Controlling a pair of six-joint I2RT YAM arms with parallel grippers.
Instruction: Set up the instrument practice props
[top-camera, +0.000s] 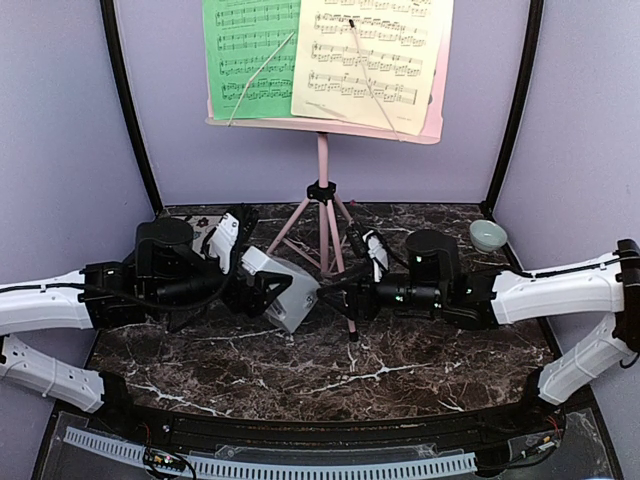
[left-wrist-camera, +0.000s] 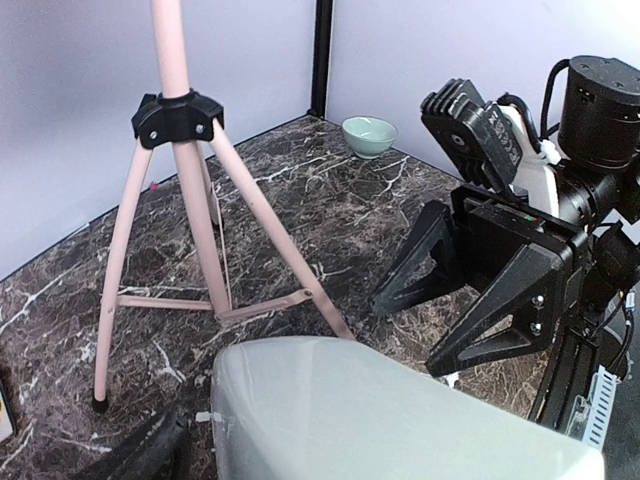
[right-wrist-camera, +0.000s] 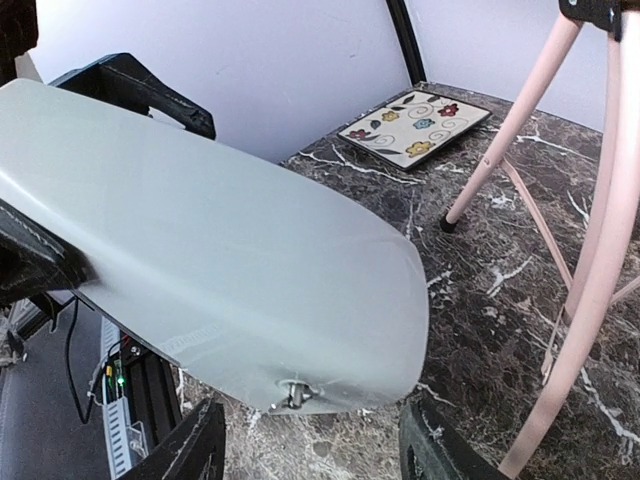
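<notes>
The pink music stand stands at the back middle on its tripod legs. A green page and a pale-yellow page rest on its desk. The grey-white metronome lies sideways above the table in front of the tripod, and my left gripper is shut on its wide end. Its black fingers flank the body. My right gripper faces it from the right. Its jaws stand open on either side of the narrow end, with gaps showing.
A small pale-green bowl sits at the back right corner. A flower-patterned card lies flat at the back left. A tripod leg runs close beside the right gripper. Lilac walls enclose the dark marble table.
</notes>
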